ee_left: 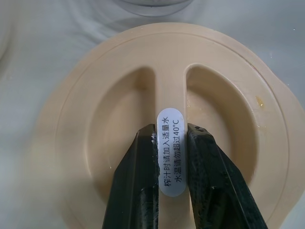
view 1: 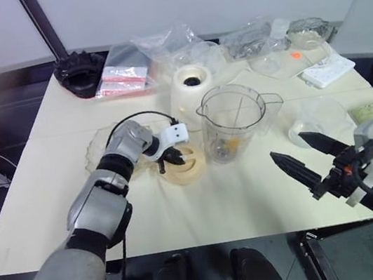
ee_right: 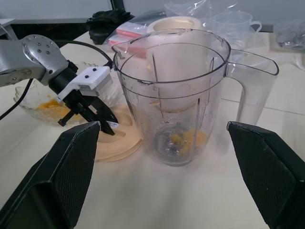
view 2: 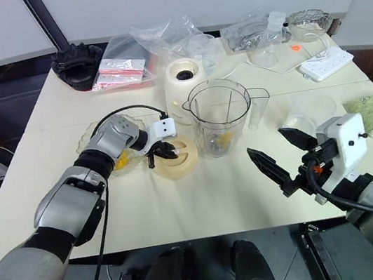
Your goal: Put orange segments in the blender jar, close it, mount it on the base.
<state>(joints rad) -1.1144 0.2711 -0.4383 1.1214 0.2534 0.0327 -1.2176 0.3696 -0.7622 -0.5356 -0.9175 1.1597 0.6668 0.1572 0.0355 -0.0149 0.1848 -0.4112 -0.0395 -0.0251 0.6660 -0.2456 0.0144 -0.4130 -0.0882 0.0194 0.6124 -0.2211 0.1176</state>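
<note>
We see the blender jar point(view 1: 233, 122) upright on the counter point(view 1: 204, 208), orange segments point(ee_right: 188, 138) already at its bottom, the base point(view 1: 189, 90) just behind it. The lid point(view 1: 183, 165) lies flat just beside the jar, on its left. The left tool point(ee_left: 171, 157) is clenched across the lid's central ridge, so we judge the lift goes up and rightward onto the jar. The ridge's sticker reads "榨汁时请加入适量水 水温请勿超过40°C". The right tool point(view 1: 310, 156) hangs released, near the jar's right.
</note>
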